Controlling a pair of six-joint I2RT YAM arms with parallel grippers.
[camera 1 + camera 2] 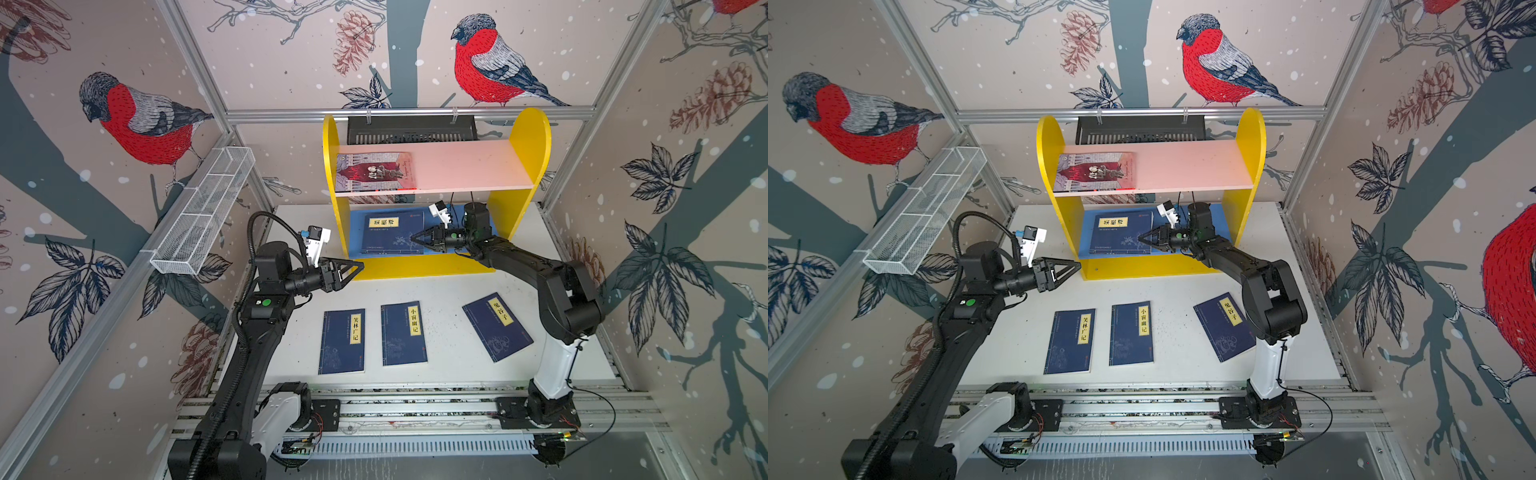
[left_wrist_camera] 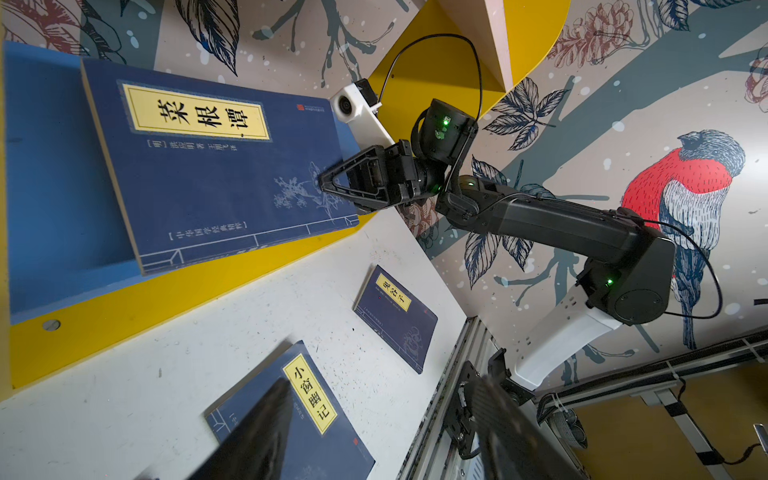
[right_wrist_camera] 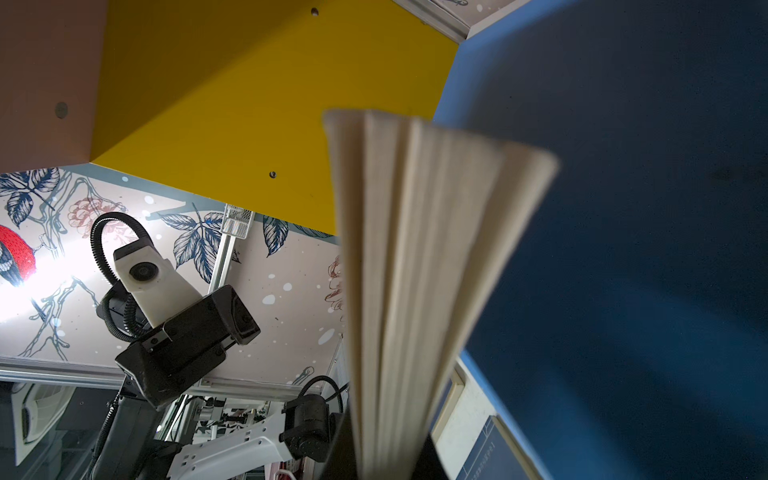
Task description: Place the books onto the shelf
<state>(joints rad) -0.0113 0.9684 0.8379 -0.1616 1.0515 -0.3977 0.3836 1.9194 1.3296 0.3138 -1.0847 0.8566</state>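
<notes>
R gripper point(image 1: 413, 239) sits in under the pink top board point(image 1: 469, 166) of the shelf point(image 1: 530, 137), jaws clamped on the right edge of a navy book point(image 1: 390, 235). I see that book lying cover up on the blue lower board point(image 1: 356, 232), toward the board's left side. On the R wrist cam its page edges fan out from btwn the jaws.

L gripper point(image 1: 358, 266) hangs over the bench point(image 1: 449, 291), just near of the shelf's left side panel and pointing right. Its jaws are apart w/ nothing btwn them.

Red picture book point(image 1: 376, 171) lies flat on the left half of the top board.

Three more navy books are on the near half of the bench, all cover up. The left one point(image 1: 343, 340) and middle one point(image 1: 404, 333) lie side by side, approx parallel, w/ a gap btwn them. The right one point(image 1: 497, 326) is turned at an angle, set apart from those two and close to the R arm

Black slotted tray point(image 1: 411, 129) hangs on the far rail behind the shelf, and a wire basket point(image 1: 203, 212) hangs on the left wall
</notes>
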